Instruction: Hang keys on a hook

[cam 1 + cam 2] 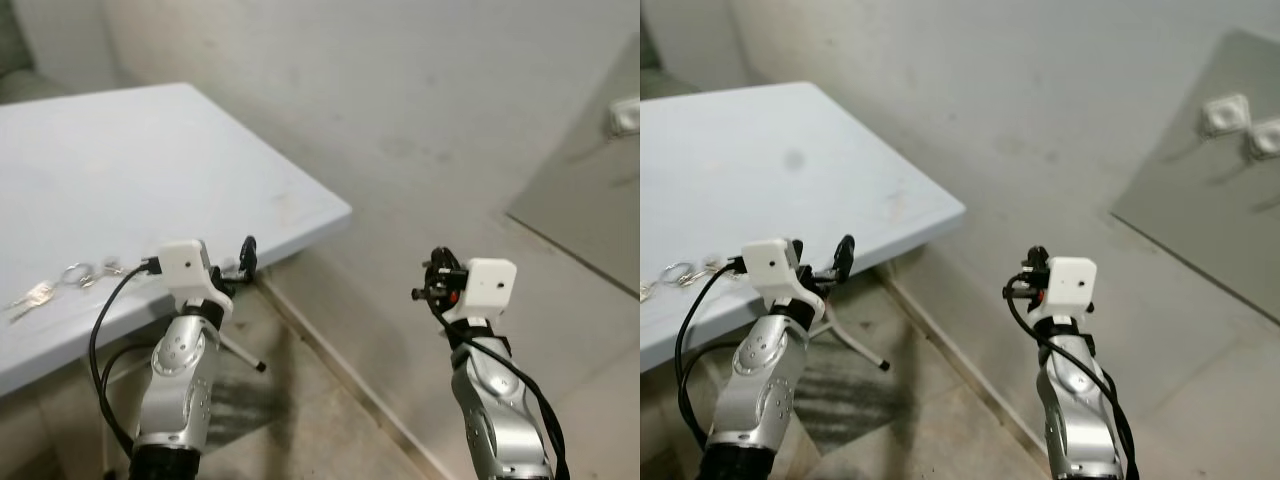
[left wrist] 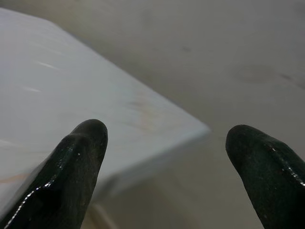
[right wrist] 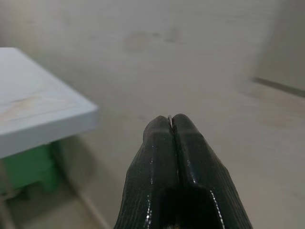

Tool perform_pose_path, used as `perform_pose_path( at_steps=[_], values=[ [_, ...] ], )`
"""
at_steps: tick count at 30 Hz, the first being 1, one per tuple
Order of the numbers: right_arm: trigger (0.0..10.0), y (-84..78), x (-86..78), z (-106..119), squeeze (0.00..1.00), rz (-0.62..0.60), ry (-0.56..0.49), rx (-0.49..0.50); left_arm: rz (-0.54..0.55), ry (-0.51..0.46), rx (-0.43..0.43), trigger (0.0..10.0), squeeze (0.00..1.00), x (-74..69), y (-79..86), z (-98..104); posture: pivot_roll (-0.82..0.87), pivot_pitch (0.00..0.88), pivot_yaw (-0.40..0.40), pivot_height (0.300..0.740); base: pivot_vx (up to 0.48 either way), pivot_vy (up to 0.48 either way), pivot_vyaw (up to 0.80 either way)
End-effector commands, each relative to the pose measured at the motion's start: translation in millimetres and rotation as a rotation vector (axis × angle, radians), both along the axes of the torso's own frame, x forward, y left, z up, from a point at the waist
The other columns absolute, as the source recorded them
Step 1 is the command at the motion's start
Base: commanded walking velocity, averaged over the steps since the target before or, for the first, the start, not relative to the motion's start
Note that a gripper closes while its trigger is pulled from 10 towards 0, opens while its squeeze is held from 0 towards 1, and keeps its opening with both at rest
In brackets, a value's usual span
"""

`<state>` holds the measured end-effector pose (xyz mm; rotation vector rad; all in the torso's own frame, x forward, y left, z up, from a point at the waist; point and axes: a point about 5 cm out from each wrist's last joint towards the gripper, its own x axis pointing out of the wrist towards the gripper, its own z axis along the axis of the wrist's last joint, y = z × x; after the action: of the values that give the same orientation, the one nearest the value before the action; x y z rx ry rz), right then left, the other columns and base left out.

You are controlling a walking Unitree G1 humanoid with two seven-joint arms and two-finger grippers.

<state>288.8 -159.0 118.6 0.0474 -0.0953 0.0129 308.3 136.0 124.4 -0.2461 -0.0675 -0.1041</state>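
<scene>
Keys point(image 1: 32, 296) on linked rings are seen lying flat on the pale table point(image 1: 120, 170), near its front edge at the far left. Left gripper point(image 2: 164, 138) is held just right of them at the table's edge, jaws wide apart, nothing between. Right gripper point(image 3: 172, 125) is raised well apart before the wall point(image 1: 420, 100), fingers pressed together, empty.

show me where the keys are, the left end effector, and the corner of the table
keys point(image 1: 35, 296), left eye view, on the key blades lying on the tabletop.
left end effector point(image 2: 164, 157), left wrist view, midway between its two open black fingertips.
table point(image 1: 335, 210), left eye view, on its far right corner.
</scene>
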Motion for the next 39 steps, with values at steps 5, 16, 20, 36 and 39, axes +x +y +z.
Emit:
perform_pose_path(
  at_steps=[5, 16, 20, 36, 39],
  values=[
    [10.0, -2.5, -0.2, 6, 0.0, -0.009, -0.021, -0.006, -0.021, 0.007, 0.012, 10.0, 0.0, 2.9, -1.4, 1, 0.05, 0.013, -0.114, 0.74, 0.0, 0.0, -0.78],
    [10.0, -1.5, 1.1, 6, 0.0, -0.012, -0.019, -0.005, -0.028, -0.003, 0.025, 10.0, 0.0, 4.9, -1.9, 3, 0.05, 0.009, -0.108, 0.74, 0.0, 0.0, -0.78],
    [10.0, -1.7, 2.8, 7, 0.0, -0.019, -0.026, -0.005, -0.029, -0.006, 0.033, 10.0, 0.0, 6.1, -1.1, 4, 0.05, 0.007, -0.102, 0.74, 0.0, 0.0, -0.78],
    [10.0, -0.4, 4.9, 3, 0.0, -0.057, -0.029, 0.006, -0.046, -0.006, 0.07, 10.0, 0.0, 12.3, 2.9, 11, 0.06, 0.025, -0.028, 0.74, 0.0, 0.0, -0.78],
    [10.0, -1.2, 4.5, 1, 0.0, -0.071, -0.028, 0.015, -0.057, -0.003, 0.079, 10.0, 0.0, 12.1, 2.2, 11, 0.06, 0.027, -0.013, 0.74, 0.0, 0.0, -0.78]
  ],
)
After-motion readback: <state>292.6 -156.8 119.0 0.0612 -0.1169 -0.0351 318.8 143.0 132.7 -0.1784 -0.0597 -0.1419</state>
